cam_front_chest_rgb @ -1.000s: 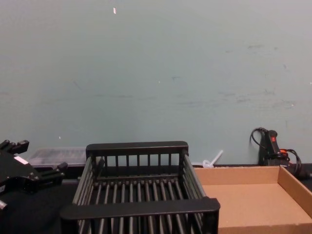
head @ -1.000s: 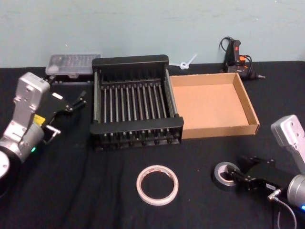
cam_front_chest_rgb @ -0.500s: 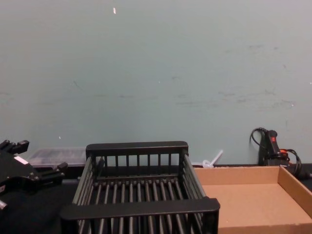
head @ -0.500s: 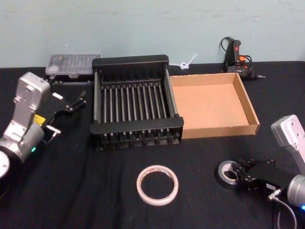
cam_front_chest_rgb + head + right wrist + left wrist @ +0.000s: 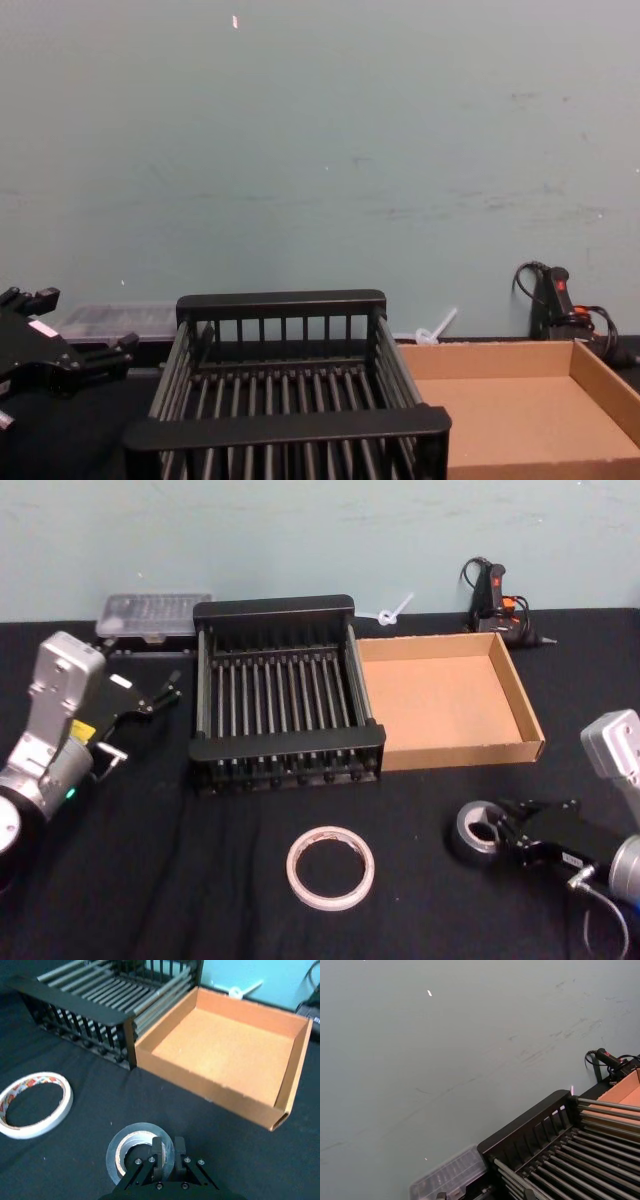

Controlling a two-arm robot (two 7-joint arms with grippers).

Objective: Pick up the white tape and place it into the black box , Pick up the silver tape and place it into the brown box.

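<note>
The silver tape [image 5: 472,832] sits at the front right of the black table, slightly tilted. My right gripper [image 5: 503,837] is shut on its wall; in the right wrist view one of the fingers [image 5: 159,1151] is in the hole of the silver tape [image 5: 131,1152] and the other is outside. Flat at the front centre lies the white tape [image 5: 330,867], also visible as the white tape [image 5: 34,1103] with red marks. The black box [image 5: 285,750] and the brown box [image 5: 440,695] stand side by side behind, both empty. My left gripper [image 5: 165,690] hovers open left of the black box.
A clear plastic case [image 5: 155,615] lies at the back left beside the black box. At the back right a glue gun [image 5: 497,595] stands with its cable, and a small white piece [image 5: 395,610] lies by the wall. A pale green wall closes the back.
The right gripper has closed on the silver tape's wall and tipped the roll up slightly. The left arm and the white tape have not moved.
</note>
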